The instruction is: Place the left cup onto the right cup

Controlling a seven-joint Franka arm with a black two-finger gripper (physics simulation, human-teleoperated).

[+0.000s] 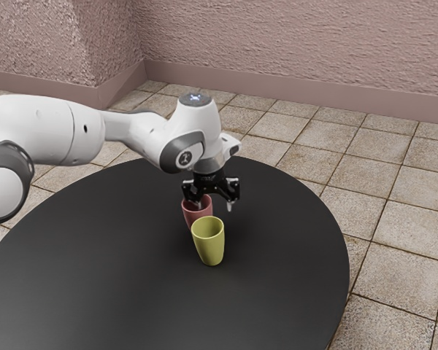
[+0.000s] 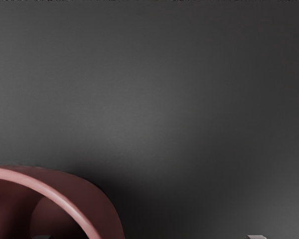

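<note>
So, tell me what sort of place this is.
Probably a bare indoor room, rendered in a simulator: a round black table on a beige tiled floor, with rough pinkish plaster walls and a skirting board behind.

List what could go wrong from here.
1. The open pincer sits off-centre over the red cup; a finger may hit the rim and tip it.
2. The yellow cup stands close by; dragging the red cup could knock it over.
</note>
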